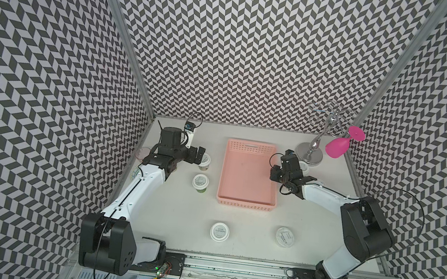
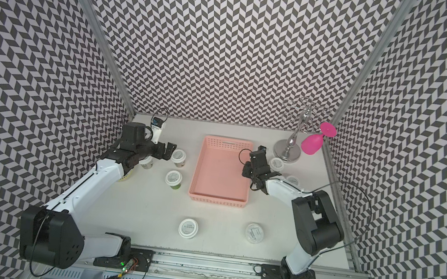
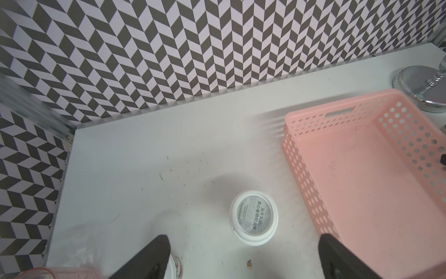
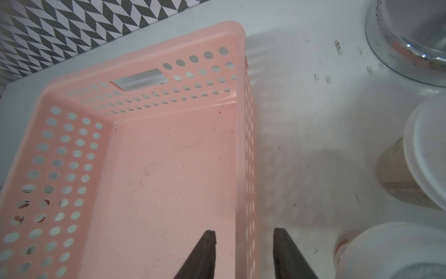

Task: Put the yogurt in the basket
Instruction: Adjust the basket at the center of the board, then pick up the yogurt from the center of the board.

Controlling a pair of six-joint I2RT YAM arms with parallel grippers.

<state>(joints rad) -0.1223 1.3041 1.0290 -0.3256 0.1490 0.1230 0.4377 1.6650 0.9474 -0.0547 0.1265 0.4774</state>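
Note:
The salmon-pink basket holds nothing and stands mid-table. Several white-lidded yogurt cups stand around it. One yogurt cup is just ahead of my left gripper, which is wide open and holds nothing. A second cup stands nearer the front. My right gripper is partly open and straddles the basket's right wall, one finger inside and one outside. Two more cups stand just right of it.
Two yogurt cups stand near the front edge. A chrome glass stand with a magenta wine glass fills the back right corner. A clear pinkish tumbler sits by the left wall, and more cups lie partly hidden under the left arm.

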